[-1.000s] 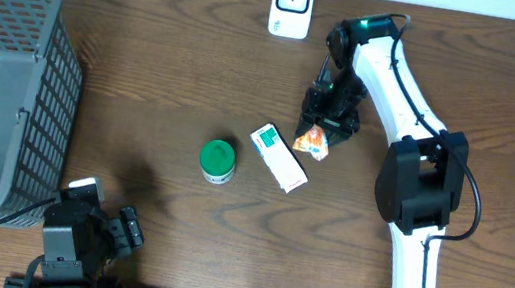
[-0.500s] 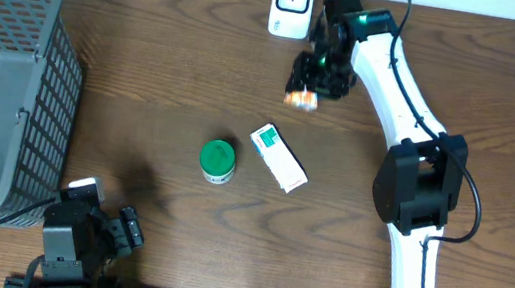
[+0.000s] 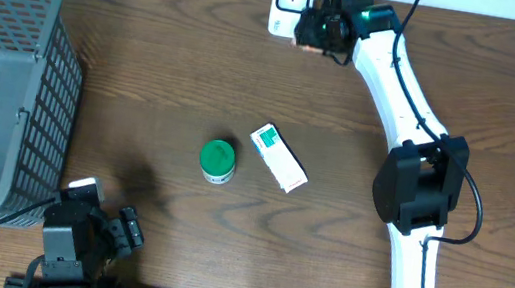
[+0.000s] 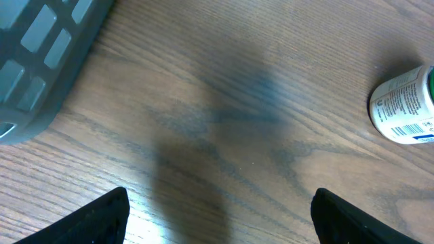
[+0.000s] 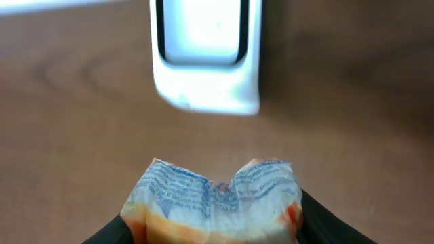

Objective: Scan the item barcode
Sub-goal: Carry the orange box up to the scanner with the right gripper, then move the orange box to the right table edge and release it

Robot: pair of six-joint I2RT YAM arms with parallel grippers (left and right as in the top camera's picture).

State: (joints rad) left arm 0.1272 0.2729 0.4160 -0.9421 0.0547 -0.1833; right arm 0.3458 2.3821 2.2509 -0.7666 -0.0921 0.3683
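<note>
Packet [image 5: 213, 200], crumpled white and orange with small print, sits pinched in the right claw [image 5: 213, 229], held above the bench [image 3: 148, 58] just in front of the white barcode scanner [image 5: 207, 61] at the far edge. Left claw [image 4: 220, 220] hangs released, empty, over bare wood near a green-lidded bottle [image 4: 403, 105]. A white-and-green box [image 3: 279, 157] lies beside that bottle.

Print on packet [image 5: 213, 196] and bottle [image 4: 405, 105] illegible
</note>
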